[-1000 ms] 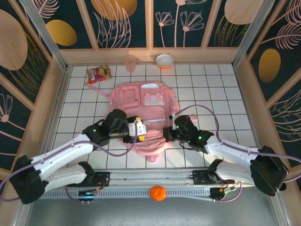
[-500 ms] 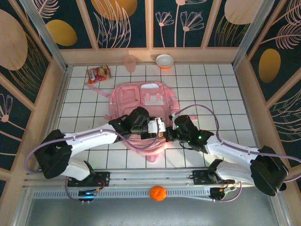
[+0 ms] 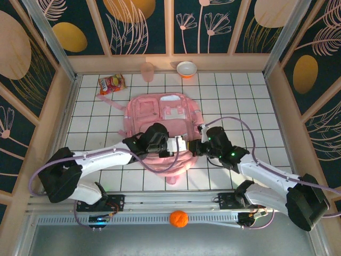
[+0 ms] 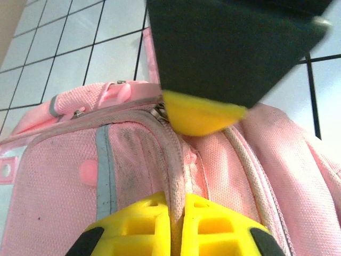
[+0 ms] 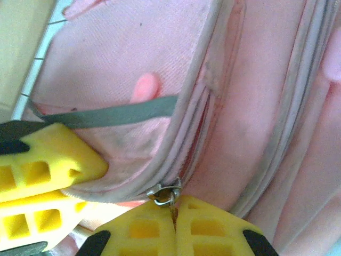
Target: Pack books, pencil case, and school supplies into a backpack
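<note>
The backpack (image 3: pixel 160 112) lies flat in the middle of the white tiled surface (image 3: pixel 240 96), its front side up. It is soft and pink, with several front pockets and paler zip trims. One pink strap (image 3: pixel 109 100) reaches out at the far left corner. In the left wrist view the woven cloth has grey dirty marks and one narrow pale grey-blue strip (image 4: pixel 103 160) beside the seam.

Both claws are at the near right edge of the backpack, just beside each other. The left claw (image 4: pixel 176 213) is clenched, and a raised ridge of the zip seam is pressed between its yellow fingers. The right claw (image 5: pixel 173 216) is also clenched, grasping the small metal zip pull (image 5: pixel 166 192) between its yellow fingertips. In this view a dark grey band (image 5: pixel 106 114) crosses the cloth above the zip line.

Far left on the surface, near the strap, lies a red-and-yellow snack packet (image 3: pixel 111 84); its print is too small to read. At the far wall stand a pink cup (image 3: pixel 147 71) and, just to the right of it, an orange bowl (image 3: pixel 186 68) with white inside. An orange ball (image 3: pixel 179 218) sits on the rail between the arm bases.
</note>
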